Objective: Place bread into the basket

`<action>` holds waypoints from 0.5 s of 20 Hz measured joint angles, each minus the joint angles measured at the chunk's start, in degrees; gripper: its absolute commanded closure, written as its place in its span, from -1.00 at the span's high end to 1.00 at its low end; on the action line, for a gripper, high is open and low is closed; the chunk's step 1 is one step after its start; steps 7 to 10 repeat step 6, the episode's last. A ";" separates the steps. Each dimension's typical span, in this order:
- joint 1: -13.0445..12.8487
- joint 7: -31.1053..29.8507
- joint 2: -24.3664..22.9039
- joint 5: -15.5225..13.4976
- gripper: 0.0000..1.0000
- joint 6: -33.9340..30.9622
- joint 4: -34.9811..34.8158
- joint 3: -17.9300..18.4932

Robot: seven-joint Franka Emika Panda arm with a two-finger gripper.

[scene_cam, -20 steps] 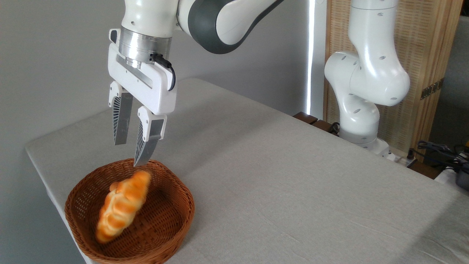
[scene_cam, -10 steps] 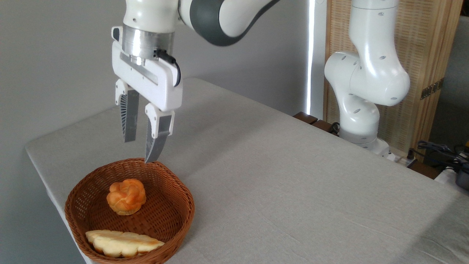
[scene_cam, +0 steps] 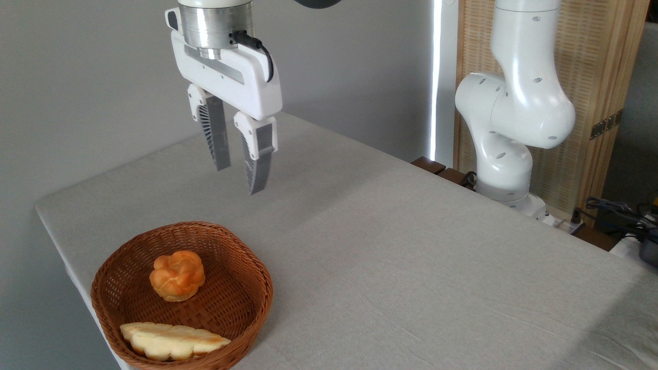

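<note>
Soft daylight (bright window strip behind), sharp, faint shadows.

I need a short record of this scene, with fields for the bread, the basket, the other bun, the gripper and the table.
bread: lies inside the basket at its near edge, pale flat underside up
basket: brown wicker, on the table near its left front corner
round bun: in the basket, behind the bread, apart from it
gripper: open, empty, high above the table, behind the basket
table: covered with grey cloth
task state: bread is in the basket
</note>
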 measured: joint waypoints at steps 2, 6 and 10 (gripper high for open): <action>-0.06 0.00 0.01 1.83 1.00 -1.28 0.07 -0.14; -0.18 0.00 0.22 3.73 1.00 -1.36 0.07 -0.23; -0.18 0.00 0.22 3.73 1.00 -1.36 0.07 -0.23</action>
